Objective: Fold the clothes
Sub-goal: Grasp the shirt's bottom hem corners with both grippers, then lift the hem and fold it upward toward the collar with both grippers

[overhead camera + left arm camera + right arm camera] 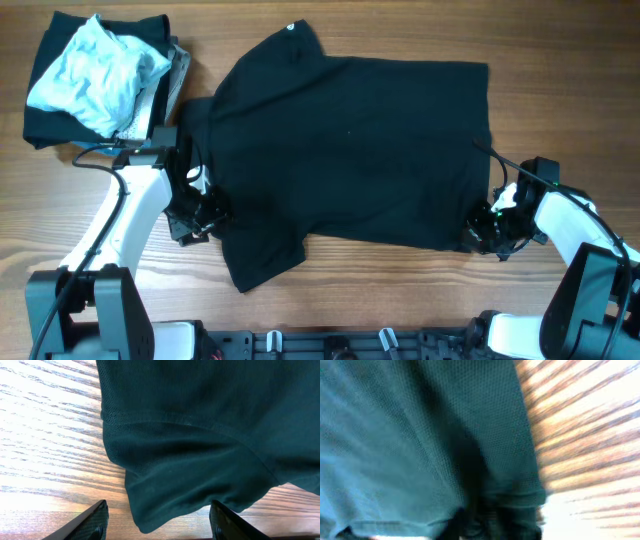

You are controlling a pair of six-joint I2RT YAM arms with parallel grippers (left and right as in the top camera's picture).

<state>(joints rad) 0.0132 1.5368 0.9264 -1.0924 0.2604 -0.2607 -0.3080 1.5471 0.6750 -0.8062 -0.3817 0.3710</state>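
Blurred T-shirt [420, 435], right gripper [477, 235] mostly hidden

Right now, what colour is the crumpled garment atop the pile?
The garment is pale blue, seen best overhead.

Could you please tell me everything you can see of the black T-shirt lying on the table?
The black T-shirt lies spread flat on the wooden table, shoulders toward the robot's left and hem toward its right. It is short-sleeved, a fine mesh-like knit with stitched seams, slightly rumpled, with a tiny white mark on the far sleeve. The left gripper is open at the near sleeve. The right gripper is at the near hem corner, its grip unclear.
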